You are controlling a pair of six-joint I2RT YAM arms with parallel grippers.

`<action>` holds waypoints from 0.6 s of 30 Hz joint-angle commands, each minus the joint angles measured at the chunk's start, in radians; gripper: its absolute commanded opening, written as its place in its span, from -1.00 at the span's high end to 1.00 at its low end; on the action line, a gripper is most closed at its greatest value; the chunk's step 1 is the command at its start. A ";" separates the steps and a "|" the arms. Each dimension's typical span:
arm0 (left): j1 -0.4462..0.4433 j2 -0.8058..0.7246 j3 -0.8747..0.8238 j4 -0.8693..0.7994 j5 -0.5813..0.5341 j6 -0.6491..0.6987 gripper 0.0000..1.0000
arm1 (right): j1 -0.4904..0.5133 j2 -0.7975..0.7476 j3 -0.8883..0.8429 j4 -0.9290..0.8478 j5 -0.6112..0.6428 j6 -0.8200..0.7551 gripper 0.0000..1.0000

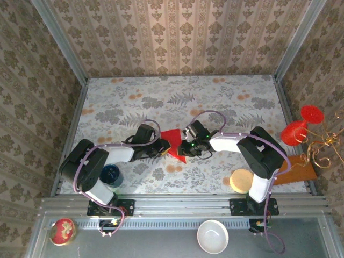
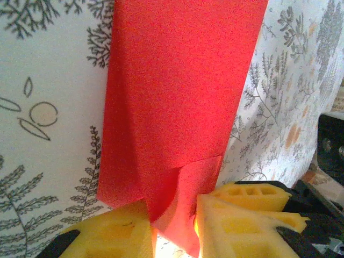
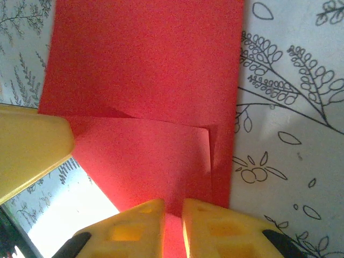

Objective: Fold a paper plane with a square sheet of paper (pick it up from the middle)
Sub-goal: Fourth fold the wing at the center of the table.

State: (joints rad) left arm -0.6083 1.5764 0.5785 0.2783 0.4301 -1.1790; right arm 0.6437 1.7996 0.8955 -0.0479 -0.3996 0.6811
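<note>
You're mid-fold: the square sheet of paper, already partly creased, is at mid-table between the arms. Your right gripper is part open around its edge. Your left gripper stands narrow around a flap — whether it grips, I cannot tell. Next, press the crease flat, edges aligned.

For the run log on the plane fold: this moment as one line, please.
phase: folding | square sheet of paper: partly folded, flap overlapping | left jaws: either side of its edge, grip unclear | right jaws: part open around its edge
</note>
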 commanded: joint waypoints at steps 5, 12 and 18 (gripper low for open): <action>0.045 0.032 0.036 0.022 0.073 0.026 0.53 | -0.006 0.024 -0.032 -0.030 0.037 -0.033 0.56; 0.070 0.068 0.062 0.000 0.120 0.060 0.57 | -0.009 0.016 -0.024 -0.029 0.030 -0.065 0.53; 0.079 0.083 0.076 -0.007 0.149 0.071 0.75 | -0.012 0.002 -0.009 -0.028 0.026 -0.102 0.48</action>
State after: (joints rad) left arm -0.5362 1.6478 0.6312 0.2825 0.5426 -1.1412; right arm 0.6418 1.7992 0.8948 -0.0334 -0.4114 0.6235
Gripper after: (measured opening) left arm 0.140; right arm 0.255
